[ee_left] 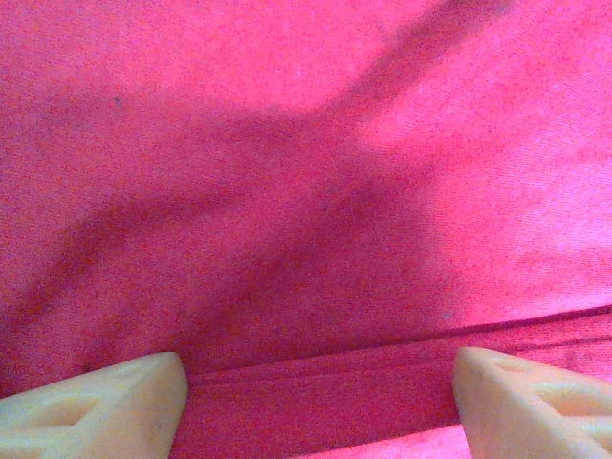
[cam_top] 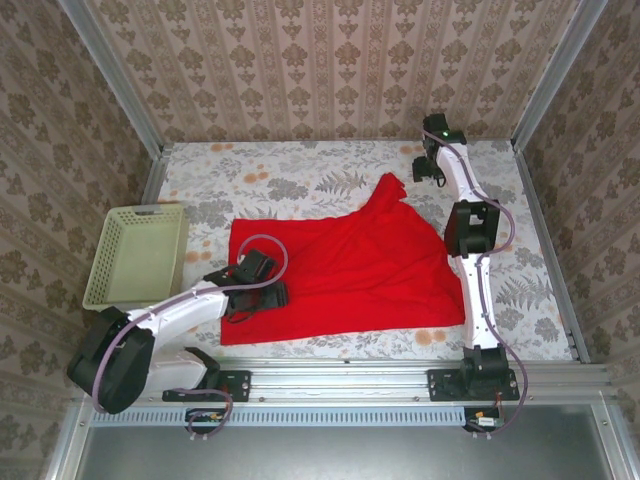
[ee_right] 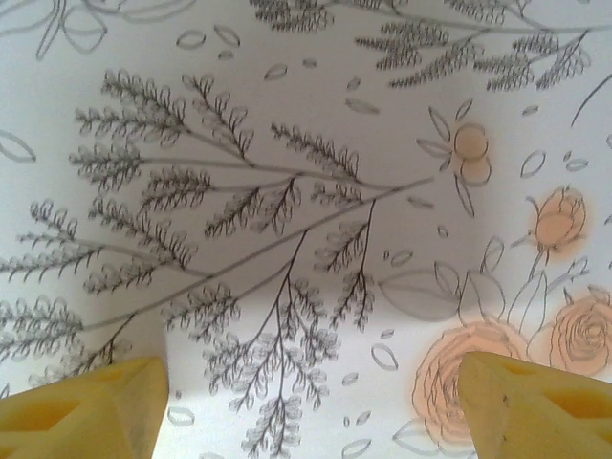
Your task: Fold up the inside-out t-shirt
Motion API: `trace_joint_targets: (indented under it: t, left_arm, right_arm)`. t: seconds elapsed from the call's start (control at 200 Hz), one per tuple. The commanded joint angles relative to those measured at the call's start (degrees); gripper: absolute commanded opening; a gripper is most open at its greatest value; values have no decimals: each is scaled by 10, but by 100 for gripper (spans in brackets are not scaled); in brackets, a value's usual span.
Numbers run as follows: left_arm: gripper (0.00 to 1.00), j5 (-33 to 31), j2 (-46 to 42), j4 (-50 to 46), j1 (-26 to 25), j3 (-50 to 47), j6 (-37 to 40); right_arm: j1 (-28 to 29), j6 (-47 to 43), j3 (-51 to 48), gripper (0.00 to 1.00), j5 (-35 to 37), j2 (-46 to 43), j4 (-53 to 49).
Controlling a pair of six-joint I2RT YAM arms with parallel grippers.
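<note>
A red t-shirt (cam_top: 340,270) lies spread across the middle of the flower-printed tablecloth (cam_top: 300,165) in the overhead view. Its body forms a rough rectangle, and one bunched corner peaks toward the upper right of the frame. The cloth looks mostly flat, with soft creases running through its right half.

The left gripper (cam_top: 268,290) sits low over the shirt's lower left part, its arm reaching in from the bottom left of the frame. In the left wrist view, the left gripper (ee_left: 316,411) has its two pale fingers (ee_left: 96,402) set wide apart at the bottom corners. Red cloth (ee_left: 287,191) lies beneath them, and a folded hem (ee_left: 325,382) runs across between the tips. The jaws stand apart and clamp nothing.

The right gripper (cam_top: 430,168) is at the upper right of the overhead view, beside the shirt's raised corner and apart from it, above bare tablecloth. In the right wrist view, the right gripper (ee_right: 311,411) shows yellow fingers (ee_right: 81,406) spread at the bottom corners. Between them is printed tablecloth (ee_right: 287,191) with grey fern sprays and peach roses. These jaws also stand apart, with nothing between them.

A pale yellow-green basket (cam_top: 108,250) sits at the left edge of the table, just left of the shirt and not touching it.
</note>
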Motion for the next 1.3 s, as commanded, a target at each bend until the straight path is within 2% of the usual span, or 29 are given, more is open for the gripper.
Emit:
trace_joint_targets:
  t: [0.0,0.115,0.245,0.345,0.535,0.735,0.945,1.095,1.215,1.29]
  left_arm:
    - [76,10,-3,-36,7,-20,5]
    - [76,20,0,-35,6,-10,11]
    - [76,17,-1,-51,9,23,23]
    - [77,15,-15,-80,38,71,42]
    - [82,55,-15,-93,168,161,74]
    - [82,14,104,-99,259,257,99]
    - [80,-22,249,-85,293,362,114]
    - [76,-19,340,-71,302,424,127]
    - [70,0,400,-62,302,465,136]
    - [63,4,427,-62,303,482,140]
  right_arm:
    - [3,-14,31,81,14,18,-1]
    - [3,5,15,81,-72,-19,-16]
    - [4,59,-37,75,-192,-85,-3]
    - [11,98,-91,69,-273,-128,32]
    - [38,120,-96,68,-293,-132,44]
    - [57,131,-92,66,-312,-112,50]
    - [67,132,-76,64,-313,-93,45]
    - [68,132,-70,62,-310,-80,38]
    - [69,128,-71,60,-307,-72,31]
    - [69,127,-72,56,-315,-68,30]
